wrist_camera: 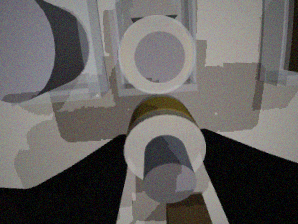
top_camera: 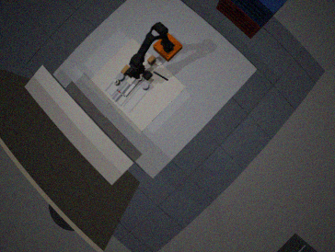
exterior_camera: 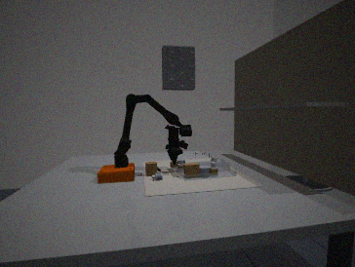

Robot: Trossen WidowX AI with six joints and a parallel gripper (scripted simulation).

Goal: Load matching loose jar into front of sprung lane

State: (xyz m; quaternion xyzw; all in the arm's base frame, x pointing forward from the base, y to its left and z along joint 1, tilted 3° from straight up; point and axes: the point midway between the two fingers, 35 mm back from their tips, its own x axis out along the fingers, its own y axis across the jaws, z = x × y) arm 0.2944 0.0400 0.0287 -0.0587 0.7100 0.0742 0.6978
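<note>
1. The arm (exterior_camera: 131,124) rises from an orange base (exterior_camera: 116,172) on the bench (exterior_camera: 73,214), bends over at the elbow and points its pincer (exterior_camera: 174,158) straight down over the pale mat (exterior_camera: 195,185).
2. The pincer is clamped on a jar (wrist_camera: 164,149); in the wrist view the jar sits between the two dark fingers, showing a white rim, a grey lid and an olive-brown band along its far edge.
3. Whether the jar is touching the mat or held just off it cannot be told from these views.
4. Just beyond the held jar, in line with it, a second jar (wrist_camera: 158,54) with the same white rim and grey middle stands between two rails (wrist_camera: 99,50), in a lane that runs away from the camera.
5. The two jars look close, but whether they touch cannot be told.
6. A large grey cylinder (wrist_camera: 36,43) stands to the left of the lane in the wrist view.
7. From the side, tan boxes (exterior_camera: 191,170) and another tan box (exterior_camera: 151,168) sit on the mat near the pincer.
8. From above, a thin dark stick (top_camera: 160,75) lies on the mat just beside the arm.
</note>
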